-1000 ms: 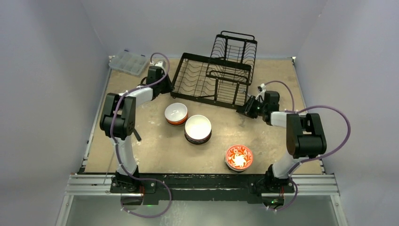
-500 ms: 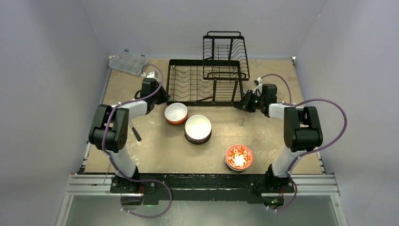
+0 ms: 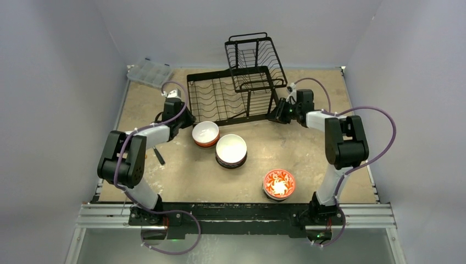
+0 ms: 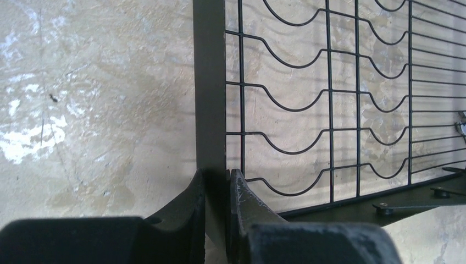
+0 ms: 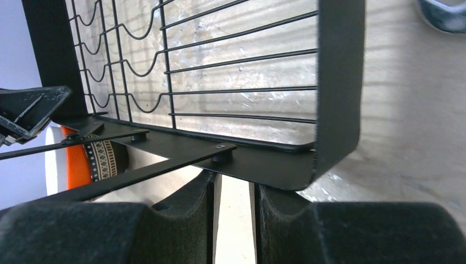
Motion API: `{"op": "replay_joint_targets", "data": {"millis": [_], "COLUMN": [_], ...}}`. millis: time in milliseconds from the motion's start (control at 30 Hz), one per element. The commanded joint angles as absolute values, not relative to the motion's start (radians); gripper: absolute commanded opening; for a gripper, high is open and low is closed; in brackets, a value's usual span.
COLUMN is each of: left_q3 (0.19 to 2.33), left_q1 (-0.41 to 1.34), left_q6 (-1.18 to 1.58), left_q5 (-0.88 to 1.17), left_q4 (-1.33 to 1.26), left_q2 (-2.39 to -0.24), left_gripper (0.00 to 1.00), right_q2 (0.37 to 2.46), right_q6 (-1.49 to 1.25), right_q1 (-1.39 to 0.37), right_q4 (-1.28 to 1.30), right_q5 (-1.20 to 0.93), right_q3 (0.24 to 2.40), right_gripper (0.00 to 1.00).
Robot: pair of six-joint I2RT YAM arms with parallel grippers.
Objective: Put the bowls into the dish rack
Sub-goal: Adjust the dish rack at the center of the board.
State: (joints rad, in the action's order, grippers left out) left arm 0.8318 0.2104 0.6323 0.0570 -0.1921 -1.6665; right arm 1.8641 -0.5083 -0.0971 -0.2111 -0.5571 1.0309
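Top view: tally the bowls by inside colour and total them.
White-lined: 2 (orange-sided bowl, dark-sided bowl)
Red floral bowl: 1
Total: 3 visible from above; any bowls nested under these cannot be counted.

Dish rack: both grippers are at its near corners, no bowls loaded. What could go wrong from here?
1. The left gripper pinches only the thin frame bar of the dish rack; it could twist out.
2. The right gripper shows a gap between its fingers at the rack's corner; that side may be unheld.
3. The orange bowl sits close to the rack's near edge; pulling nearer could knock it.
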Motion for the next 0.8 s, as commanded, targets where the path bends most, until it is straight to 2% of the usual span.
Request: {"op": "replay_joint_targets", "data": {"millis": [0, 533, 667, 700, 767], "left_q3": [0.777, 0.644, 0.653, 0.667, 0.701], "left_q1": [0.273, 0.303, 0.305, 0.305, 0.304], "left_q6": [0.691, 0.718, 0.692, 0.678, 0.652], "left_q5": [0.332, 0.308, 0.275, 0.252, 0.199], "left_q4": [-0.167, -0.142, -0.099, -0.071, -0.007], "left_q2": [-1.564, -1.418, -1.392, -1.383, -1.366], "left_gripper": [0.00, 0.00, 0.00, 0.11, 0.37], "right_q2": [1.880, 1.931, 1.915, 1.905, 1.870], "right_q6": [-0.494, -0.474, -0.452, -0.444, -0.429], "right_q1": [-0.136, -0.172, -0.172, -0.172, -0.172], "right_q4": [-0.260, -0.229, -0.215, -0.211, -0.210], "right_q5": [-0.527, -0.528, -0.520, -0.515, -0.495], "right_q3": [1.120, 1.184, 1.172, 1.164, 1.138], "right_gripper": [0.28, 0.31, 0.39, 0.43, 0.54]}}
